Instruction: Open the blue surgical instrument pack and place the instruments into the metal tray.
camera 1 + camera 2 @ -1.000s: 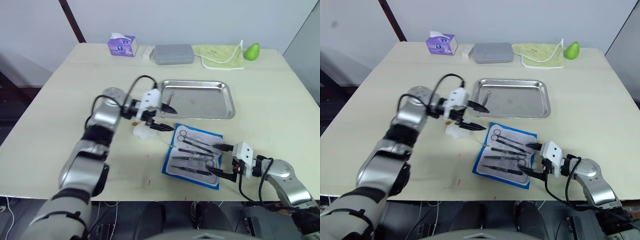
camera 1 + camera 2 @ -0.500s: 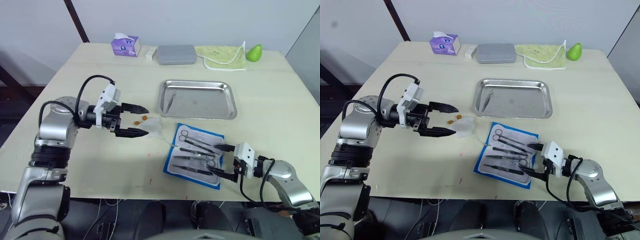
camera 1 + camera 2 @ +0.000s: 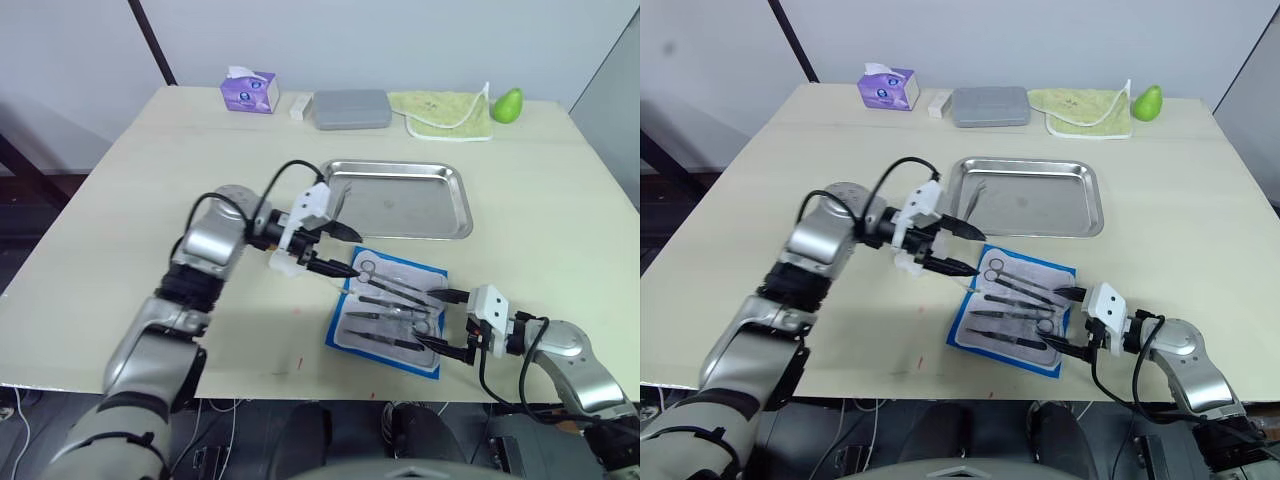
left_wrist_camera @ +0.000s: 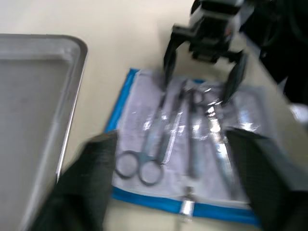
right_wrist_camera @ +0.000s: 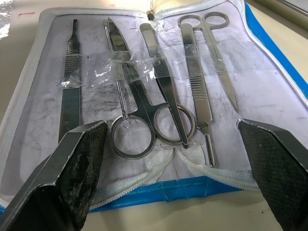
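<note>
No writing can be read on anything here; the purple tissue box point(image 3: 248, 92) at the upper left shows only a blurred print. The worktop point(image 3: 120, 260) is pale cream and matte, set against a plain grey-white wall, with a dark slanted bar at the upper left corner of the frame. Along its far edge lie the tissue box, a small white block point(image 3: 298, 106), a grey case point(image 3: 349, 109), a yellow-green cloth point(image 3: 440, 112) and a green pear-shaped object point(image 3: 507, 102). The tray point(image 3: 400, 199) sits at centre, with one thin instrument near its left end. Just below it, lower centre, the pack point(image 3: 386, 312) lies unfolded, blue edge around a pale lining, with the instruments point(image 5: 154, 86) side by side on it under clear straps. The left gripper point(image 3: 345, 250) hovers at the pack's upper left corner, fingers spread and empty. The right gripper point(image 3: 444, 322) is at the pack's lower right edge, fingers released, straddling the scissor handles.
</note>
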